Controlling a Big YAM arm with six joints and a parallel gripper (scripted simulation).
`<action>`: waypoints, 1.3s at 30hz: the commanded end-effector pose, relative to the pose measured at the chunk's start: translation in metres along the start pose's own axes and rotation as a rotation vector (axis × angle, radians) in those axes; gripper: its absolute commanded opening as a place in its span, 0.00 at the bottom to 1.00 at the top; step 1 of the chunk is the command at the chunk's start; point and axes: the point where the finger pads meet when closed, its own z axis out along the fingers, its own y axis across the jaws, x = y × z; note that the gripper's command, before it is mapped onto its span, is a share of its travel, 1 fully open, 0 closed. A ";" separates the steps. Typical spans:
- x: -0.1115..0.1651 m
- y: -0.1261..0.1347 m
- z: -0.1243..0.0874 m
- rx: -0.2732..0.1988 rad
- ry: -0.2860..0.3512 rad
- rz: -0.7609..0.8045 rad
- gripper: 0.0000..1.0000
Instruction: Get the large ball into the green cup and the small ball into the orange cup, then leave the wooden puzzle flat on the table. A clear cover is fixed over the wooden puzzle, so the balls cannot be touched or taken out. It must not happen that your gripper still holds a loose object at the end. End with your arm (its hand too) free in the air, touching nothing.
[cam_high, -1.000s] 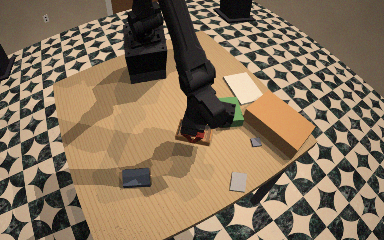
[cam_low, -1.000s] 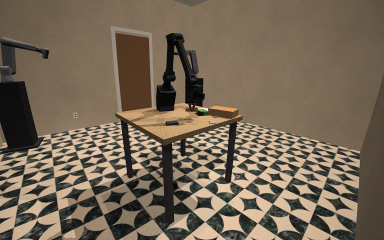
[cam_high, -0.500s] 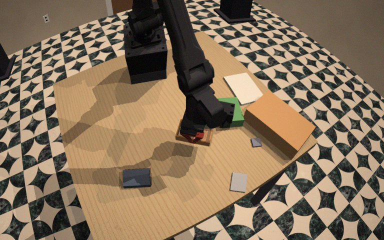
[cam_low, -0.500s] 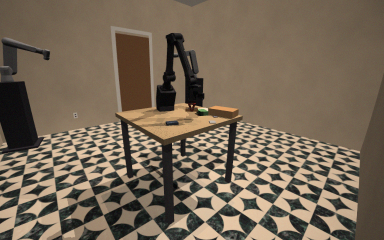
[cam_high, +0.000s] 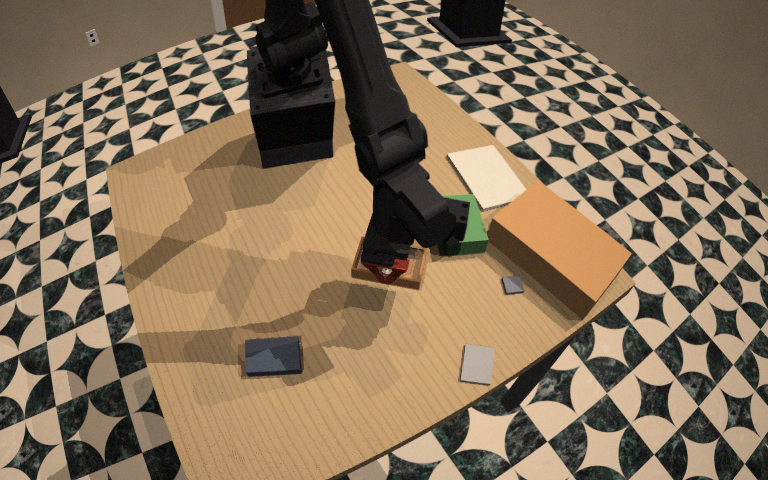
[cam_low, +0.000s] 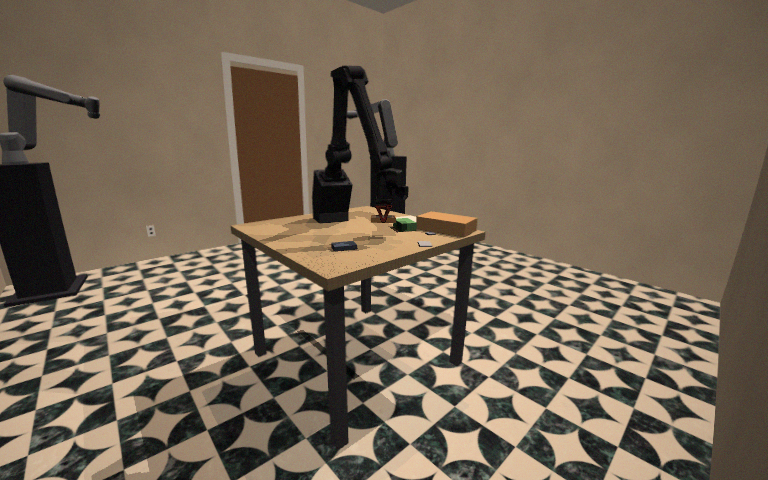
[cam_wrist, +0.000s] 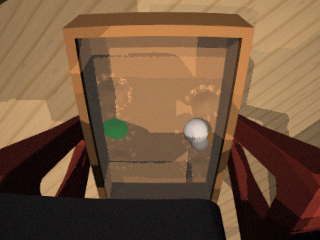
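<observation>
The wooden puzzle (cam_wrist: 160, 107) is a shallow wooden tray under a clear cover, in the middle of the table. My gripper (cam_wrist: 158, 120) reaches down over its near end, with its red fingers against the two long sides, shut on the puzzle. It also shows in the top view (cam_high: 386, 270) and, very small, in the exterior view (cam_low: 382, 213). Inside, the green cup is at the left and looks empty. The large white ball lies at the right, with the small ball touching it just below. I cannot make out the orange cup.
A green block (cam_high: 467, 226) stands just right of the puzzle, with an orange box (cam_high: 557, 243) beyond it and a cream sheet (cam_high: 487, 175) behind. A small grey square (cam_high: 512, 284), a grey tile (cam_high: 477, 363) and a dark blue box (cam_high: 272, 355) lie nearer the front. The arm's base (cam_high: 291, 107) stands at the back.
</observation>
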 end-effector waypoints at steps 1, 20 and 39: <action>-0.005 -0.012 0.000 -0.009 -0.007 0.004 0.69; -0.008 -0.004 -0.006 -0.004 -0.021 0.007 0.69; -0.005 -0.009 -0.007 -0.002 -0.036 -0.002 0.69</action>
